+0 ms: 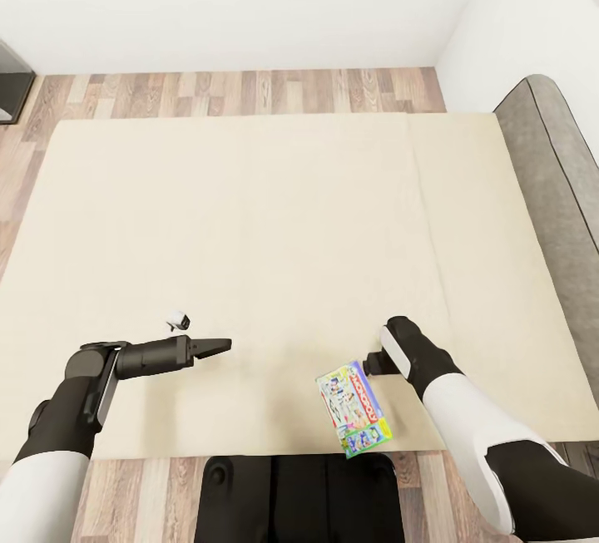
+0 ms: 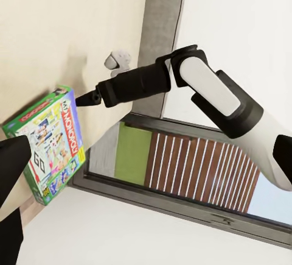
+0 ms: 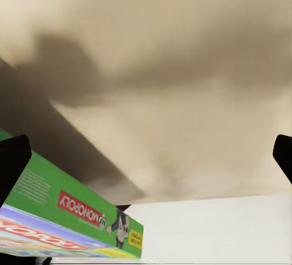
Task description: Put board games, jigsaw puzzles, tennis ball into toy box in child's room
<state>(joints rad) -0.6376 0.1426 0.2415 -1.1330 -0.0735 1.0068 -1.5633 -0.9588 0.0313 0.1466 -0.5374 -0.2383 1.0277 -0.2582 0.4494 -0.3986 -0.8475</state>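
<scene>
One board game (image 1: 354, 407), a white-green box with red lettering, lies flat on the cream bed (image 1: 249, 235) near its front edge. It also shows in the left wrist view (image 2: 47, 144) and the right wrist view (image 3: 67, 222). My right gripper (image 1: 370, 365) hovers just past the box's far end with its fingers (image 3: 12, 161) spread wide and nothing between them, so it is open. From the left wrist view its tip (image 2: 91, 98) sits close to the box's upper corner. My left gripper (image 1: 215, 348) hangs open over bare mattress, well left of the box.
A grey padded headboard (image 1: 551, 185) runs along the bed's right side. Wood-plank floor (image 1: 249, 91) and white walls lie beyond the bed. A dark piece of furniture (image 1: 12, 81) stands at the far left. My dark base (image 1: 291, 493) is against the bed's front edge.
</scene>
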